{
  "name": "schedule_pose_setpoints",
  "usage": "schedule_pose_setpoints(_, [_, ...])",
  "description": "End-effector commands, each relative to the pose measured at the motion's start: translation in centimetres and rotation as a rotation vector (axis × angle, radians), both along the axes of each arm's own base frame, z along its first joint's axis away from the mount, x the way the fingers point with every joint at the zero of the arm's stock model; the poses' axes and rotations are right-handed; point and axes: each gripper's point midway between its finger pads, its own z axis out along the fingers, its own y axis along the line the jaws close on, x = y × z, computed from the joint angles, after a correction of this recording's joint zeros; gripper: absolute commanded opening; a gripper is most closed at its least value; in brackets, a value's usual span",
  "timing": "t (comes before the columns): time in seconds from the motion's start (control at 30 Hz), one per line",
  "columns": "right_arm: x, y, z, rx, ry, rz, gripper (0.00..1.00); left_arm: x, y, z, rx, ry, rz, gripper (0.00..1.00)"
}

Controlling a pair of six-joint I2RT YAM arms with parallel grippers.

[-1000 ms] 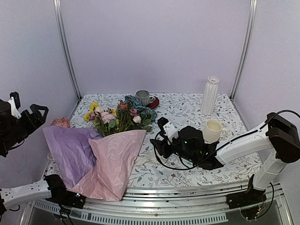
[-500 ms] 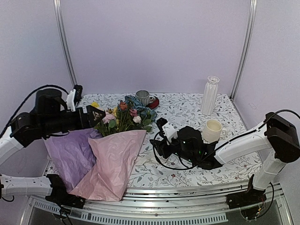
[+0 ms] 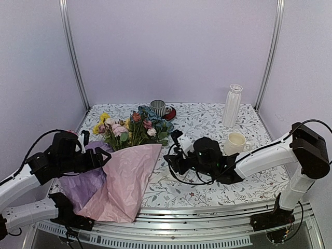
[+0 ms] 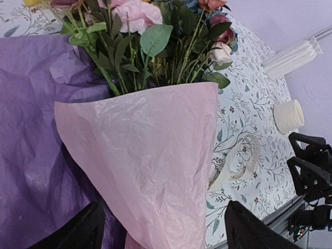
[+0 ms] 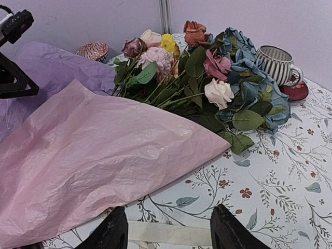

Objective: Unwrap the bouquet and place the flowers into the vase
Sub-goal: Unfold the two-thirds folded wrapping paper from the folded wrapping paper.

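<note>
1. Step in hand, as I read it: the unwrap. The bouquet (image 3: 127, 155) lies on the left half of the bench (image 3: 207, 116), blooms toward the far edge and the wrapped end hanging over the near edge by the near-left corner.
2. The ribbon (image 4: 244, 158) lies loose on the bench just right of the paper, so the tie looks undone. The purple sheet (image 4: 31, 129) is spread out to the left. The pink flap (image 4: 150, 155) is folded over the stems.
3. The flowers (image 3: 132, 129) lie bunched on the paper, none lifted. The vase (image 3: 232, 105) stands upright near the far-right corner, well apart, with a mug (image 3: 236, 143) nearer me.
4. Left claw (image 3: 102, 157): jaws spread wide, nothing between them, hovering over the purple sheet at the pink flap's left edge. The arm comes in low from the bench's left edge and points right.
5. Right claw (image 5: 168, 222): jaws parted, holding nothing. The ribbon runs on the bench between its fingers; I cannot tell whether it touches them. The arm is stretched low across from the right edge, facing the flap.
6. Next move, my call: pinch the pink flap's edge and peel it off the stems. Crinkled tissue tears and drags blooms easily.
</note>
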Motion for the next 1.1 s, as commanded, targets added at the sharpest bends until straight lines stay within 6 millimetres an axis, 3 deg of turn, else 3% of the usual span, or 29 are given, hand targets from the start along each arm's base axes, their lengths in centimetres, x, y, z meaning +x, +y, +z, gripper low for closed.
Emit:
schedule_pose_setpoints(0.0, [1.3, -0.6, -0.6, 0.087, 0.190, 0.042, 0.56, 0.4, 0.3, -1.3, -0.039, 0.027, 0.017, 0.82])
schedule_pose_setpoints(0.13, [1.0, -1.0, -1.8, 0.167, 0.400, 0.081, 0.56, 1.0, 1.2, -3.0, 0.006, 0.075, 0.073, 0.84])
schedule_pose_setpoints(0.3, [0.2, 1.3, -2.9, 0.211, 0.607, 0.125, 0.58, 1.4, 2.0, -4.8, -0.003, 0.083, 0.128, 0.86])
schedule_pose_setpoints(0.4, [0.7, 1.9, -3.8, 0.235, 0.686, 0.087, 0.59, 1.6, 1.3, -5.1, -0.066, 0.053, 0.089, 0.86])
schedule_pose_setpoints(0.5, [1.6, 2.2, -5.2, 0.237, 0.718, 0.031, 0.59, 1.5, 0.0, -5.6, -0.138, 0.036, 0.023, 0.86])
schedule_pose_setpoints(0.7, [2.5, 4.1, -7.4, 0.245, 0.810, 0.008, 0.59, 1.5, -0.4, -7.6, -0.151, 0.075, -0.013, 0.85])
schedule_pose_setpoints(0.87, [3.9, 4.5, -8.8, 0.261, 0.840, -0.048, 0.59, 1.3, -1.2, -8.5, -0.186, 0.087, -0.057, 0.85])
schedule_pose_setpoints(1.07, [5.3, 4.7, -10.7, 0.274, 0.901, -0.069, 0.57, 1.4, -2.8, -8.4, -0.233, 0.064, -0.147, 0.85])
